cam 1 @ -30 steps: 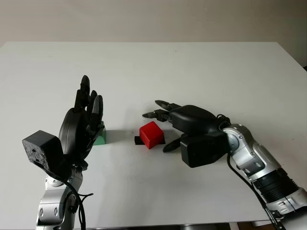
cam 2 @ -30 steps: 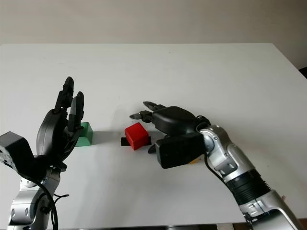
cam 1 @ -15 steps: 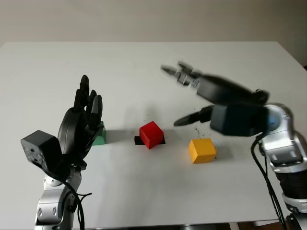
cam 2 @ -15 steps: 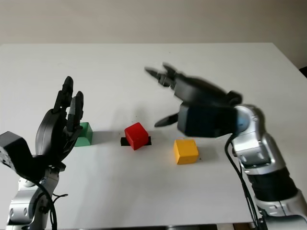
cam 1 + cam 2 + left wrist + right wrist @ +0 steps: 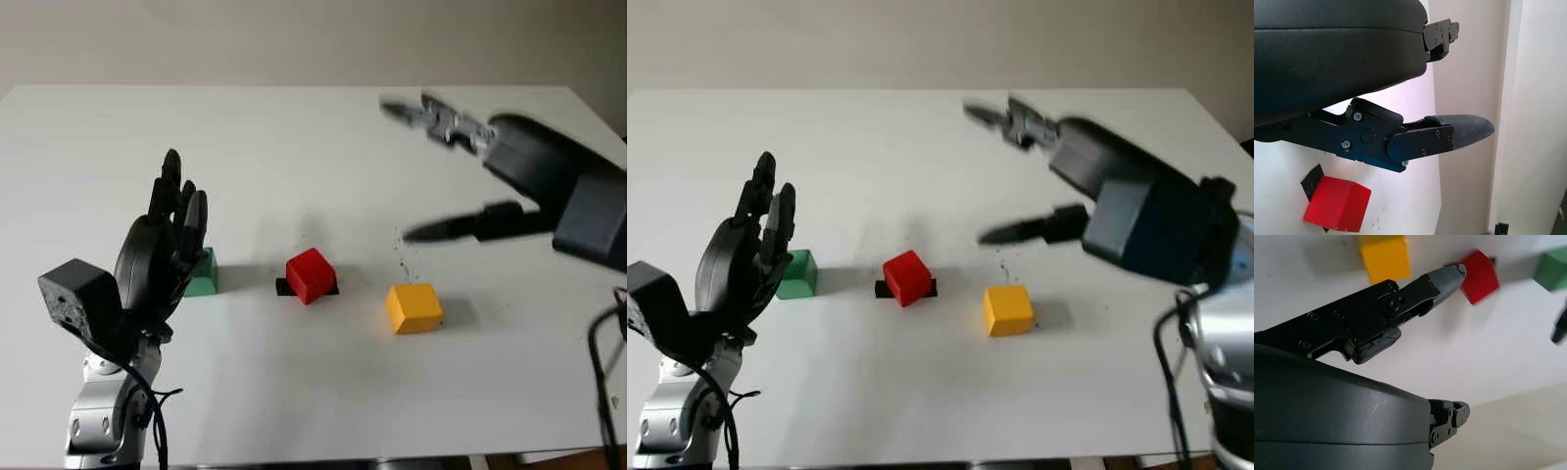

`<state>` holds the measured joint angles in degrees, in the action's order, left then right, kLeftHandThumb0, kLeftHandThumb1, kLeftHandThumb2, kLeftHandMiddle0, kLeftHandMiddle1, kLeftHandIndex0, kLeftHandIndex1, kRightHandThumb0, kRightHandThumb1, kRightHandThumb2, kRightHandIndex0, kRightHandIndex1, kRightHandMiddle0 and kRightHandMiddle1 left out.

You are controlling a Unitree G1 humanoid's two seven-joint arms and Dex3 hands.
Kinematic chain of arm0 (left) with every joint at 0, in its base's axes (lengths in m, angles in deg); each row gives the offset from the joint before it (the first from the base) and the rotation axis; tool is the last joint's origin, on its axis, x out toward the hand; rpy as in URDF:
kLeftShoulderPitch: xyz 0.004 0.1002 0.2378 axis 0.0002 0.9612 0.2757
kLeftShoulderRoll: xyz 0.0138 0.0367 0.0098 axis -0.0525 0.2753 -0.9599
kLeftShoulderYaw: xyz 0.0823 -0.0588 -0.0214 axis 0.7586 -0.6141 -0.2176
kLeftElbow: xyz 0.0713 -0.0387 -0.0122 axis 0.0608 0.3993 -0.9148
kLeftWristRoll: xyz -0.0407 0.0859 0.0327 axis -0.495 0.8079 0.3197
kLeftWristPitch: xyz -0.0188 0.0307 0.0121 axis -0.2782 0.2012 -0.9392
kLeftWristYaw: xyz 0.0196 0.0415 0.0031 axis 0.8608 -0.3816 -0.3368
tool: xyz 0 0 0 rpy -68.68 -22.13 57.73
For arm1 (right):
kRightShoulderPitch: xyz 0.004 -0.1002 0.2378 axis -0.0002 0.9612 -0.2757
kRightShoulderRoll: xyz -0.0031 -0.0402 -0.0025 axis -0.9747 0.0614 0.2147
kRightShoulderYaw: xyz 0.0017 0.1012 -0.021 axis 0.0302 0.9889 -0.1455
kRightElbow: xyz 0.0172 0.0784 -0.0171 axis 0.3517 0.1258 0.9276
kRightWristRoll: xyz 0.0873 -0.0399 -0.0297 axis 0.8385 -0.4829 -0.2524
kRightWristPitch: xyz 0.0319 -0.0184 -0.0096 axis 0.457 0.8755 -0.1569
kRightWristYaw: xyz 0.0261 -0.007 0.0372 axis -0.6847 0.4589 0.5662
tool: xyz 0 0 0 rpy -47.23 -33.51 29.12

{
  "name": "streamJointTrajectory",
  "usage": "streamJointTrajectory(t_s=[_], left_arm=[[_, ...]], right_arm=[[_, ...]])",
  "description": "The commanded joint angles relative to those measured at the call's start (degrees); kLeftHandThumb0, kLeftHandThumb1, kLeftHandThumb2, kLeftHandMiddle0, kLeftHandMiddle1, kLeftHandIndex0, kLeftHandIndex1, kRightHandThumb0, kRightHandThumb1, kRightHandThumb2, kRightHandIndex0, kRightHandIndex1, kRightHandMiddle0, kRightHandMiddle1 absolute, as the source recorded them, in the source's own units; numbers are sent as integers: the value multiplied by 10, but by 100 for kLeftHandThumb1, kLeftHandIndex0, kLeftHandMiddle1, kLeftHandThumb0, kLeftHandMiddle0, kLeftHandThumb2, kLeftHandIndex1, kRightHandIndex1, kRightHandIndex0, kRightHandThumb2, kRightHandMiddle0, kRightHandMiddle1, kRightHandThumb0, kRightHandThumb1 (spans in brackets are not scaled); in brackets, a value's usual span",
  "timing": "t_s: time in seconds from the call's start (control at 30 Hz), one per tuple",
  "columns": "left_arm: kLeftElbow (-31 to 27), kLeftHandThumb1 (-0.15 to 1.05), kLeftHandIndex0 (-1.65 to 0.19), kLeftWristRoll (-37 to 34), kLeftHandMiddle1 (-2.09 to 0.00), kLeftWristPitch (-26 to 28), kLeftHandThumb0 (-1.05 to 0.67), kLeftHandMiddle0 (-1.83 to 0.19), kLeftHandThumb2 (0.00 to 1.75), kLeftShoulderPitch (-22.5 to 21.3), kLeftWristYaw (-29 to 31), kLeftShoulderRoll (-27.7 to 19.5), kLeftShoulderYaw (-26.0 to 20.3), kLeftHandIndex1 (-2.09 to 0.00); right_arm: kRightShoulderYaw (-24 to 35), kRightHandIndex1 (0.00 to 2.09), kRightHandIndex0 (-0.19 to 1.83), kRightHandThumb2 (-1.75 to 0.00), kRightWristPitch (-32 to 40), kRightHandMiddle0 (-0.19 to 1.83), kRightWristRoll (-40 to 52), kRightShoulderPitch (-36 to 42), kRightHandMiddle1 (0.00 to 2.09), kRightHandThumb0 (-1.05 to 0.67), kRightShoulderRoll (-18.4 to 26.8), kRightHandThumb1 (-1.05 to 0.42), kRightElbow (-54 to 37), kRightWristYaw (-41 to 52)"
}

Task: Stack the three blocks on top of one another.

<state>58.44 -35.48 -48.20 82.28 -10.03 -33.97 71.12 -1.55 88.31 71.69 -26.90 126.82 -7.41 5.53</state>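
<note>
From the left eye view, the white table [image 5: 294,127] carries three blocks in a row across the lower middle of the frame, none stacked. The green block [image 5: 203,273] sits at the left, partly behind the left hand [image 5: 162,259], which stands upright at the lower left, holding nothing. The red block [image 5: 310,275] is at centre, tilted on a small black marker [image 5: 282,287] under its edge. The yellow block [image 5: 412,307] lies right of centre, apart from the red one. The right hand [image 5: 519,186] hangs in the air at the upper right, well above the blocks and blurred, its fingers apart and empty.

The right eye view gives the same row: green block lower left just beside the raised left hand, red at centre, yellow to its right, right hand high at the right.

In the left wrist view, the left hand's black shell takes the upper left, one finger [image 5: 1449,134] reaches toward the right, and the red block shows at the bottom left.

In the right wrist view, the right hand's shell takes the lower left; a finger [image 5: 1420,291] points toward the top, where yellow, red and green blocks lie along the upper edge on the table.
</note>
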Motion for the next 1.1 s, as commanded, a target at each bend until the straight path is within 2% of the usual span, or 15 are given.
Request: streamJointTrajectory(t_s=[0.0,0.17,0.4,0.73,1.07], left_arm=[[2,105,19,-1,-5,-4,-73,18,55,-9,4,-5,-2,-5],[2,105,18,0,-6,0,-72,18,56,-12,4,-7,-4,-5],[4,105,18,-3,-5,1,-73,18,56,-14,9,-11,-7,-5],[9,105,18,-5,-6,-1,-73,17,54,-17,10,-14,-7,-5],[5,105,17,-5,-5,5,-74,17,53,-16,7,-13,-7,-6]], right_arm=[[10,6,-8,-4,-32,21,-7,32,12,-64,18,-83,-18,-3],[7,6,-9,-5,-89,21,-53,94,10,-66,41,-85,-21,-10],[5,6,-8,-6,-139,27,-95,149,10,-68,37,-86,-8,-31],[-10,8,-2,-6,-192,37,-152,172,13,-69,18,-87,24,-91],[-25,9,4,-5,-233,46,-184,169,17,-55,-7,-88,72,-151]])
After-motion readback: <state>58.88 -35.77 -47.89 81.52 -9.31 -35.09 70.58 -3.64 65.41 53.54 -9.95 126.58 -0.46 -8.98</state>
